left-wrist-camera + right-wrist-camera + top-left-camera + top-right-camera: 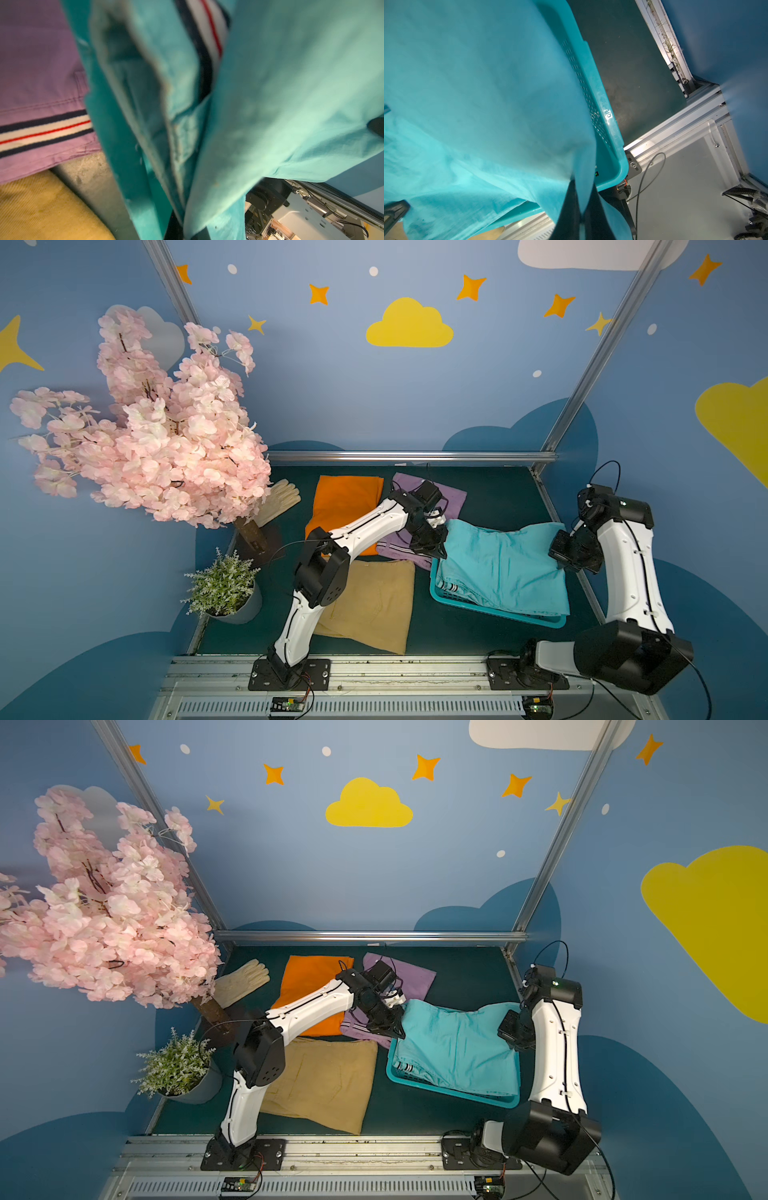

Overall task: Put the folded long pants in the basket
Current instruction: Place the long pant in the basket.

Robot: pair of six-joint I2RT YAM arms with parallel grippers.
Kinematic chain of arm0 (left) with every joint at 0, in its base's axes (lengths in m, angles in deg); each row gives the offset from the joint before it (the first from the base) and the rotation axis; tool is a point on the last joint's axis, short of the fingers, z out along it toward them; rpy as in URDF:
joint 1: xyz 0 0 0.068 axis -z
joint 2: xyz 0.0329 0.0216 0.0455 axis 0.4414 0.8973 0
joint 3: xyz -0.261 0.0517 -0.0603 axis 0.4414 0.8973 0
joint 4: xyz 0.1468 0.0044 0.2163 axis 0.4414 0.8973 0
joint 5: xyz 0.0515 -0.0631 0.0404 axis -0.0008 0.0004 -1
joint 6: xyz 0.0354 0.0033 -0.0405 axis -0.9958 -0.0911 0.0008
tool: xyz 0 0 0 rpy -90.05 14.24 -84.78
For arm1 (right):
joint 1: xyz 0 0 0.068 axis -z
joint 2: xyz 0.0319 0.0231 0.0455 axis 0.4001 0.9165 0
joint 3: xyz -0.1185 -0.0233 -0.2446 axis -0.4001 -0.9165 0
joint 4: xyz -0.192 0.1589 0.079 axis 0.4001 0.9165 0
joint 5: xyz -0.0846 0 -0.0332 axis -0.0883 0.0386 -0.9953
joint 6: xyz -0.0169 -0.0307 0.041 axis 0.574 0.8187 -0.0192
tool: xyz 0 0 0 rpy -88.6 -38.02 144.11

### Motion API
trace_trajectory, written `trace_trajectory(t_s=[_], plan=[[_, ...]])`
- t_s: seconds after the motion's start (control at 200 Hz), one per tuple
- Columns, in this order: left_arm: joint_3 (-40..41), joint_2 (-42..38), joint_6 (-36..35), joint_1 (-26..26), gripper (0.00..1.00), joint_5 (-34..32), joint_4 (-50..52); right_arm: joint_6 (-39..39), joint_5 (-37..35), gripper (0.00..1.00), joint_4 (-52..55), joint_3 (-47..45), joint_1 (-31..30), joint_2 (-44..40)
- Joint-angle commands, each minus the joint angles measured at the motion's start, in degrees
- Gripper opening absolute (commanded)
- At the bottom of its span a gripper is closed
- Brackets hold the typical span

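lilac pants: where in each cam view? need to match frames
Both top views: lilac pants at the back, between orange pants and turquoise pants.
Left wrist: beside the turquoise cloth, striped hem showing.
Right wrist: not in it.
Shared landmark: turquoise pants, in all four.

The turquoise pants (503, 568) cover most of the basket (457, 605), so only its near rim and one corner show. In both top views you cannot see the fingertips of the left end effector (437, 551) or the right end effector (559, 562). The left arm (365, 526) covers part of the orange pants (345, 497) and the lilac pants (453, 499). The pink flowers (166, 448) hide part of the glove (282, 497). Up close, the left wrist view is blurry.
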Motion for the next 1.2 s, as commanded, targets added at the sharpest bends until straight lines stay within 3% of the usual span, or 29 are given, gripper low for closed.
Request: trace_trajectory(t_s=[0.0, 0.225, 0.451, 0.686, 0.991, 1.191], plan=[[-0.53, -4.1, -1.83, -1.34, 0.02, 1.68, 3.87, -0.82, -7.62, 0.0, 2.73, -2.11, -2.19, -5.5], [-3.21, -0.56, -1.99, -2.27, 0.02, 3.91, 4.69, -1.36, -13.12, 0.0, 1.91, -4.03, -4.36, -1.27], [-7.02, 6.04, -3.54, -0.59, 0.03, -1.85, 8.83, -0.96, -12.92, 0.0, -0.85, -6.82, -4.34, 6.21], [-7.19, 7.38, -2.94, 0.43, 0.06, -6.81, 9.74, -2.33, -14.6, 0.0, 0.4, -3.75, -4.47, 14.75], [-8.8, 9.62, -2.47, 1.1, 0.04, -9.88, 9.21, -2.99, -12.19, 0.0, -7.22, -9.0, -5.75, 13.03], [-10.44, 10.45, -3.8, 1.35, 0.04, -11.16, 11.52, -2.7, -12.7, 0.02, -7.24, -8.78, -5.95, 17.54]])
